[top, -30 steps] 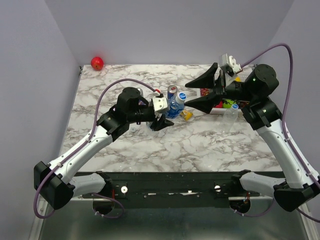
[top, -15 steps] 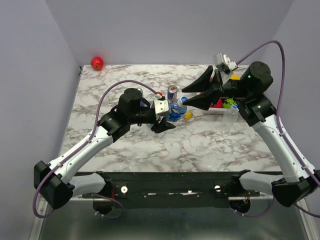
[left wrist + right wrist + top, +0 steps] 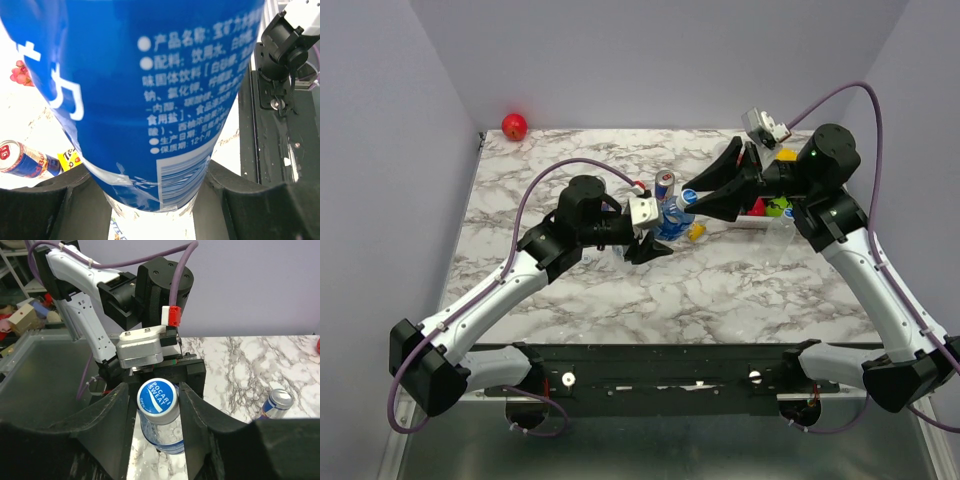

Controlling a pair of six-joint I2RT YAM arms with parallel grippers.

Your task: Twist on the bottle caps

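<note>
We see the left claw (image 3: 155,195) closed on the bottle (image 3: 150,95), one finger pressed to each side of its blue label, low on the body. The label fills most of the left wrist view. From above, the bottle is held up near the middle of the surface (image 3: 720,290), its base clear of the marble. The cap (image 3: 158,396), blue with white lettering, sits on the bottle's neck; how far it is screwed down we cannot tell.

The right claw (image 3: 156,392) reaches in from the right at cap height and is open, its fingers (image 3: 112,412) straddling the cap. In the right wrist view we make out a thin strip of light between the cap and the finger on that view's left. The other finger is just beside the cap, and we cannot tell whether it touches.

Just beyond the bottle a can (image 3: 664,184) stands upright. A small yellow piece (image 3: 696,231) lies just right of the bottle. Further right we see a white tray (image 3: 750,222) with coloured bits in it, and nearer to us a second bottle (image 3: 780,238), clear, beside the right arm. A red ball (image 3: 514,126) sits at the far left corner
</note>
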